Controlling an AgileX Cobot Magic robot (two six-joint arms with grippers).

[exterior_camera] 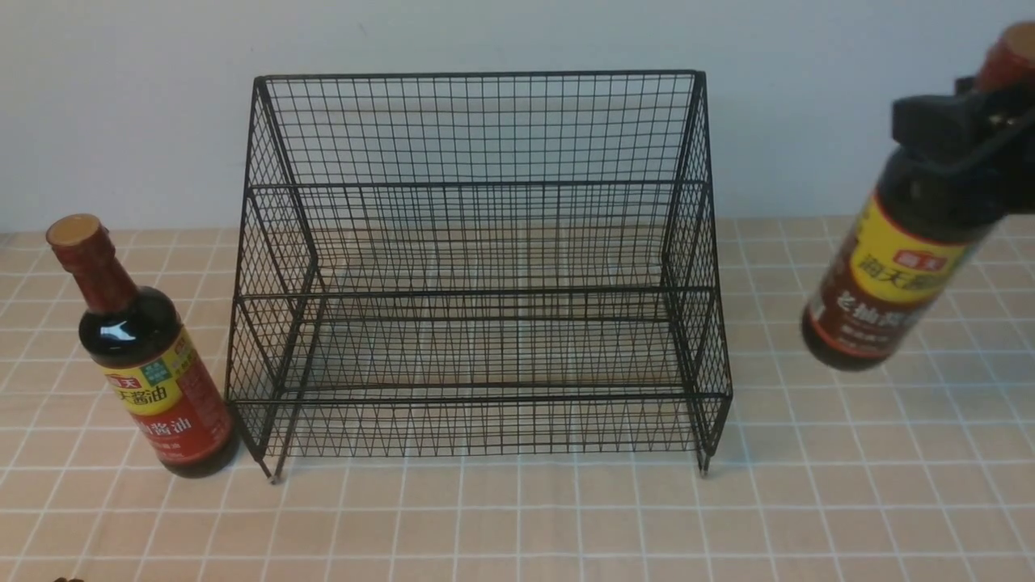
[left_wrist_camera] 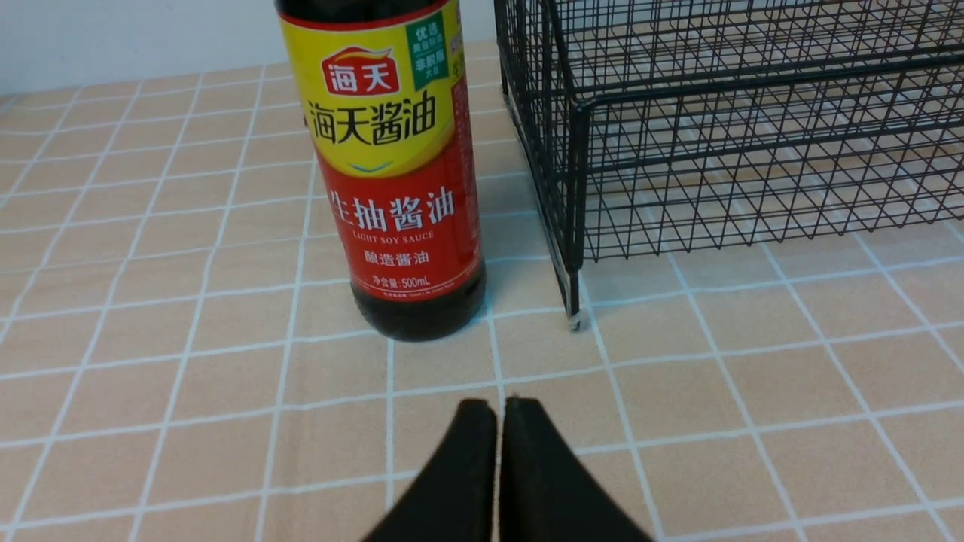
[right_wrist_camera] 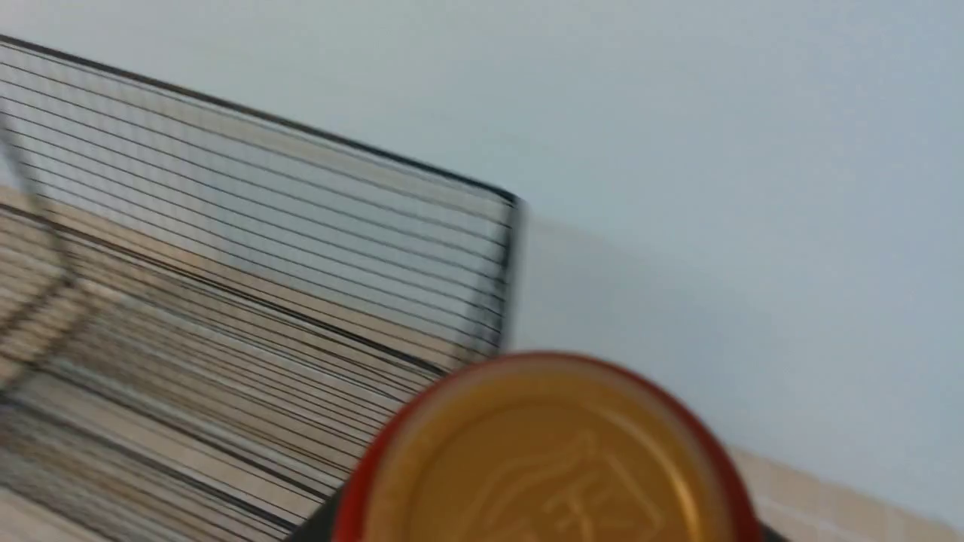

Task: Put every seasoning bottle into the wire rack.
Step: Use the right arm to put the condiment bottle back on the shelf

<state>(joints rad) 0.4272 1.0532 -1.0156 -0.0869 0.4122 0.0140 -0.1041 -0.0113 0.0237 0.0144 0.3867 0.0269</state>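
1. Front view: right of the wire rack (exterior_camera: 483, 291), the right claw (exterior_camera: 942, 133) grips the brown-label bottle (exterior_camera: 897, 259) around its neck, lifted clear of the surface (exterior_camera: 517, 525) and tilted, base toward the rack. Carrying it in looks like the step in hand: best raise the base above the rack's sloping side, bring the bottle nearer upright, then lower it gently onto a tier. The red-label bottle (exterior_camera: 174, 388) stands just left of the rack. The right claw is partly cut off.

2. Left wrist view: the left claw (left_wrist_camera: 503, 410) is closed on nothing, in front of the rack; the red-label bottle's top is cropped.

3. Right wrist view: the cap (right_wrist_camera: 557, 459) hides the grip; the rack is blurred.
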